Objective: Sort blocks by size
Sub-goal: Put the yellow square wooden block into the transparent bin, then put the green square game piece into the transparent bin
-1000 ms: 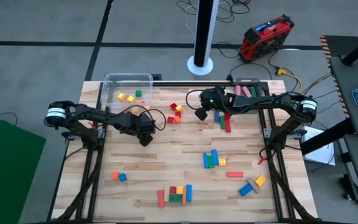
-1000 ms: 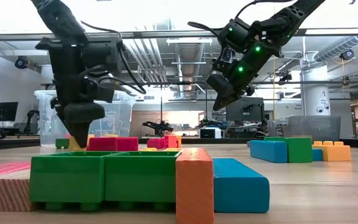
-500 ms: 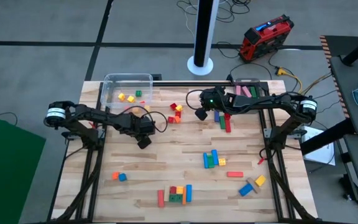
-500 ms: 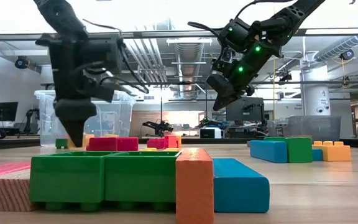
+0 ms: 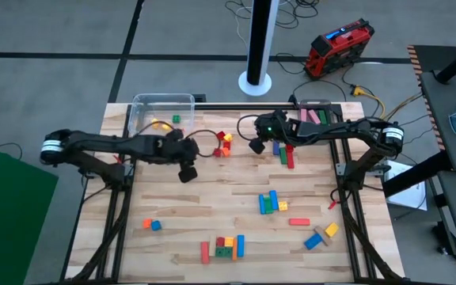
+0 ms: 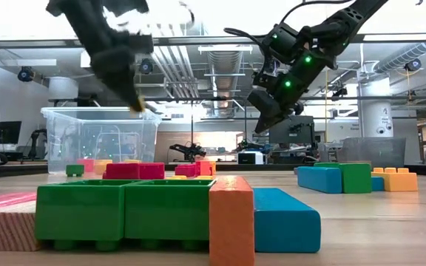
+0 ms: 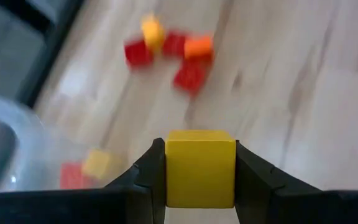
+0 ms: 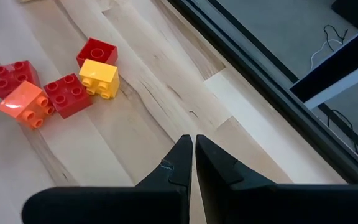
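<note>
My left gripper [image 6: 135,108] hangs high above the table, to the right of the clear tub [image 5: 162,111], and is shut on a yellow cube [image 7: 201,168]. Ahead of it on the wood lies a cluster of red, yellow and orange blocks [image 5: 223,144]. My right gripper [image 5: 254,146] hovers shut and empty just right of that cluster [image 8: 55,84], above the table near its far edge. Several small blocks lie on the tub's floor [image 5: 165,123]. My left gripper pinches the yellow cube between its two fingers, one on each of two opposite sides [image 7: 169,168]. The cube is lifted well clear of the table and sits square between the fingers [image 7: 149,171].
Bars lie beside my right gripper [image 5: 283,152]. More block groups lie mid-right [image 5: 271,202], at the near edge [image 5: 226,247], near left [image 5: 153,225] and near right [image 5: 321,235]. A second container [image 5: 315,112] holding pink pieces stands at the far right.
My left gripper has risen from just above the table to well above it and has tipped over, with the yellow cube now showing at its tip. It has also gone a little toward the far edge.
</note>
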You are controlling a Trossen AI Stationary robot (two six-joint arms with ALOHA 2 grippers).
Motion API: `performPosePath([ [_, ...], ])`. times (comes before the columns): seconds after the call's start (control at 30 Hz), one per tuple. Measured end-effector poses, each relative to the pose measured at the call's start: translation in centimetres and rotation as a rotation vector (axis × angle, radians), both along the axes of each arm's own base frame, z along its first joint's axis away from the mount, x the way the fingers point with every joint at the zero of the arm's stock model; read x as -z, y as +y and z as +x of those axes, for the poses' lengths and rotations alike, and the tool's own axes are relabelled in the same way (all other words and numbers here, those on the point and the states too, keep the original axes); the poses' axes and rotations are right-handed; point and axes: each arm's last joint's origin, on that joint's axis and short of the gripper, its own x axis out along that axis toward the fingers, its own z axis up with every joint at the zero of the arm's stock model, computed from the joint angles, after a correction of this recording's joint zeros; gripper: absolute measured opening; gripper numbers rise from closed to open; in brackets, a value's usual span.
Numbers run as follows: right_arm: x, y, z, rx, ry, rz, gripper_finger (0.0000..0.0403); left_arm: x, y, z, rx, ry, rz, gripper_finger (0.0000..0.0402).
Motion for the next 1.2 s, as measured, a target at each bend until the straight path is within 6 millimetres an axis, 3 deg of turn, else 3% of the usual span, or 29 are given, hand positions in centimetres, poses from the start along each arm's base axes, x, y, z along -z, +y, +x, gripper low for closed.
performPosePath([
  [0.3, 2.2, 0.6, -1.3, 0.061, 0.023, 0.076, 0.0013, -4.2, 1.0, -3.2, -0.109, -0.157, 0.222, 0.0112],
  [0.53, 2.6, 1.6, -1.2, 0.058, 0.014, 0.1, 0.0013, -5.8, 4.2, -5.8, -0.373, -0.191, 0.347, 0.0113],
  [0.7, 2.6, 2.9, -0.7, 0.02, 0.013, 0.105, 0.0013, -6.0, 7.3, -7.2, -0.616, -0.216, 0.369, 0.0122],
  [0.87, 2.6, 4.1, -0.3, -0.02, 0.013, 0.106, 0.0013, -5.3, 9.3, -8.0, -0.723, -0.151, 0.365, 0.0155],
  [1.2, 2.5, 5.0, -0.1, -0.02, -0.007, 0.128, 0.0013, -4.9, 9.3, -7.8, -0.687, -0.138, 0.322, 0.0191],
])
